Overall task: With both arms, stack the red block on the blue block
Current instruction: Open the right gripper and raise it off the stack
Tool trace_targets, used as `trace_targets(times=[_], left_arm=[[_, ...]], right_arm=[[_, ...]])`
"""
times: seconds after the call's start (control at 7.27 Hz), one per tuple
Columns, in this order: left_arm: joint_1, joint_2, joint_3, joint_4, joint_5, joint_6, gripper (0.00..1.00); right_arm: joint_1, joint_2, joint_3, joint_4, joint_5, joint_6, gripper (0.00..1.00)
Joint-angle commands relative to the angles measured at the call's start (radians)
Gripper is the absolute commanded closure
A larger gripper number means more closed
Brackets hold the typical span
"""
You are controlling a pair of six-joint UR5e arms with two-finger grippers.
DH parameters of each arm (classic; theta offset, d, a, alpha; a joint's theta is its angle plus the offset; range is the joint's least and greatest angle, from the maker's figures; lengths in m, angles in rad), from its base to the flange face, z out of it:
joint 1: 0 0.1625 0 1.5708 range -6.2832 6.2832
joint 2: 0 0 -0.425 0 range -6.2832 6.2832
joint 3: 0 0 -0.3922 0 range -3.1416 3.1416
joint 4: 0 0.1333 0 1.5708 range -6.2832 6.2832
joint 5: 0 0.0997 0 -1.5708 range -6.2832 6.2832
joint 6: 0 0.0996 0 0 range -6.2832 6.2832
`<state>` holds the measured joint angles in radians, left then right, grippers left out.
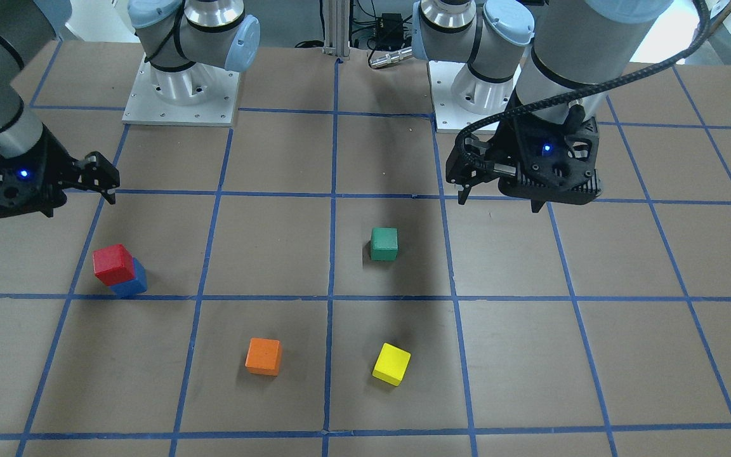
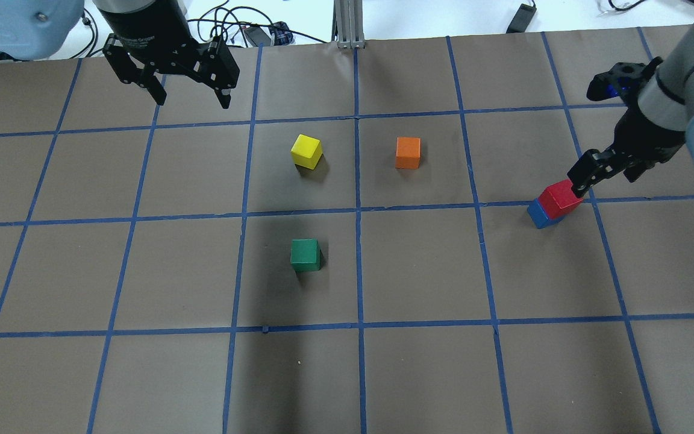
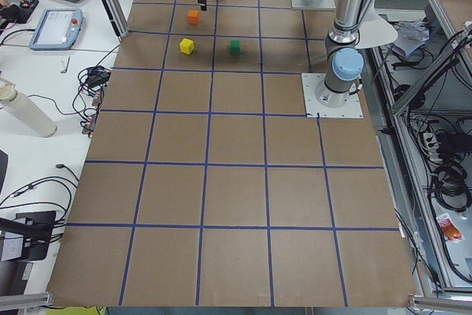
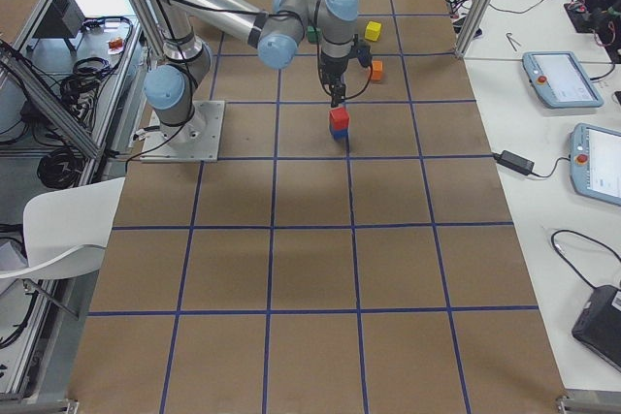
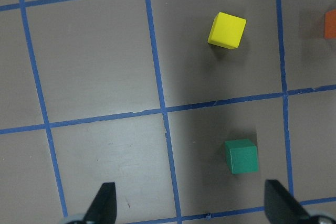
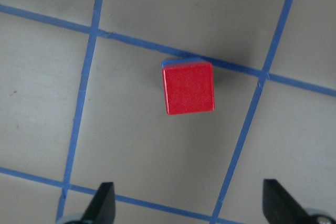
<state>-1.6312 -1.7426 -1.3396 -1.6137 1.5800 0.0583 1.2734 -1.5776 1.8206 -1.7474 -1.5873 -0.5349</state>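
The red block (image 6: 188, 87) sits on top of the blue block (image 1: 131, 284) at my right side of the table (image 2: 419, 271), squarely enough that only a sliver of blue shows from above, so I judge the stack made. My right gripper (image 6: 191, 205) hangs directly over it, jaws spread wide and holding nothing, clear of the red faces. My left gripper (image 2: 192, 97) is well apart, likewise wide open and empty, above the green cube (image 5: 242, 156) and yellow cube (image 5: 227, 30).
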Motion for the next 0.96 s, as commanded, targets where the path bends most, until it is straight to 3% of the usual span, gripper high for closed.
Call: trace_targets(times=[0.0, 0.41, 0.83], left_arm=[[0.001, -0.002, 0.0, 0.001, 0.0, 0.0, 0.0], [0.002, -0.003, 0.007, 0.001, -0.003, 0.0, 0.0], [0.002, -0.005, 0.008, 0.001, -0.003, 0.0, 0.0]], right_arm=[[0.007, -0.039, -0.137, 0.23, 0.004, 0.093, 0.0], [0.131, -0.041, -0.145, 0.223, 0.015, 0.371, 0.0], [0.196, -0.044, -0.144, 0.18, 0.038, 0.44, 0.0]])
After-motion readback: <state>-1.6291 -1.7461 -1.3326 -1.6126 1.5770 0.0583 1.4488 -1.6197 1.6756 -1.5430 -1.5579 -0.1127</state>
